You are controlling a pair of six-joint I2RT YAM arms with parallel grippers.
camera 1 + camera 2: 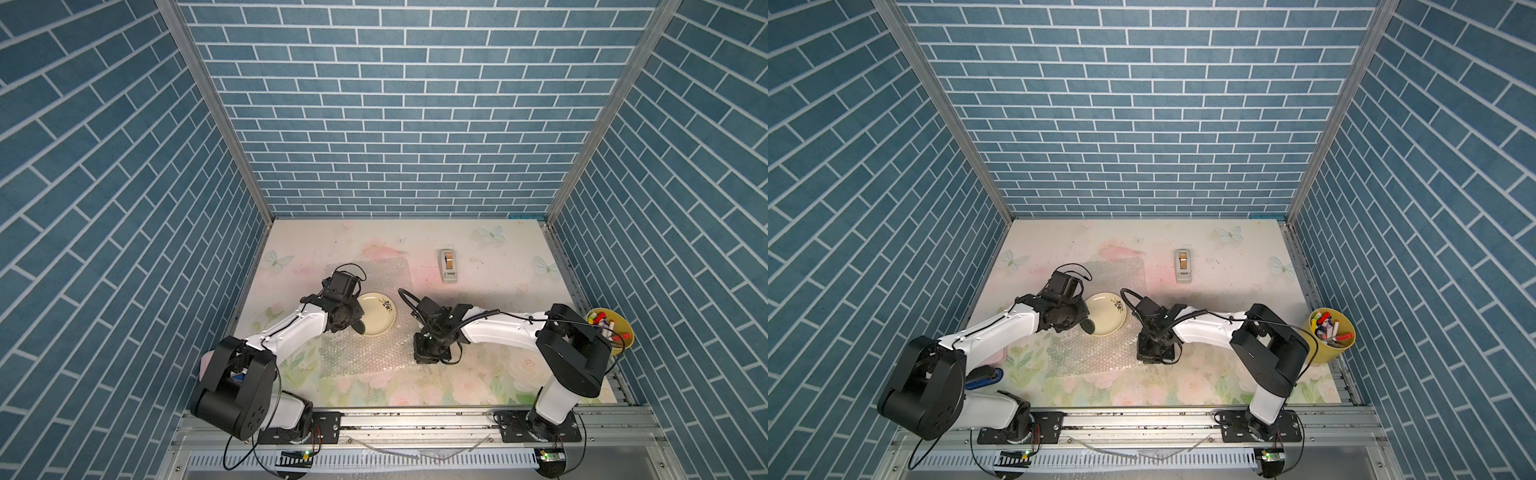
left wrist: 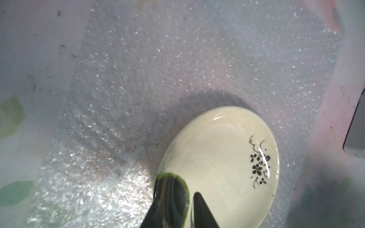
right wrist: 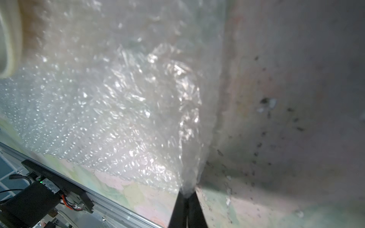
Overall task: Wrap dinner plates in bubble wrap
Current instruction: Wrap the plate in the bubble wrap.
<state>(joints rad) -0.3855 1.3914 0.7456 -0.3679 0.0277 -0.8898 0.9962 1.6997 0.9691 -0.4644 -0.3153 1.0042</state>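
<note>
The cream-yellow dinner plate point(image 1: 379, 313) point(image 1: 1108, 314) point(image 2: 217, 167) is over the middle of the bubble wrap point(image 1: 365, 353) point(image 1: 1096, 353) point(image 2: 158, 69), which is spread on the flowered table. My left gripper point(image 1: 358, 326) point(image 2: 177, 197) is partly open around the plate's rim at its dark green blotch, with one finger above and one below. My right gripper point(image 1: 431, 353) point(image 3: 187, 194) is shut on the right edge of the bubble wrap point(image 3: 118, 98), which bunches up between its fingertips. The plate's rim point(image 3: 7, 39) shows at the edge of the right wrist view.
A grey tape dispenser point(image 1: 448, 266) point(image 1: 1182, 266) lies behind the right arm. A yellow bucket of markers point(image 1: 609, 328) point(image 1: 1333, 332) stands at the table's right edge. Blue brick walls close in three sides, and a metal rail point(image 1: 415, 419) runs along the front.
</note>
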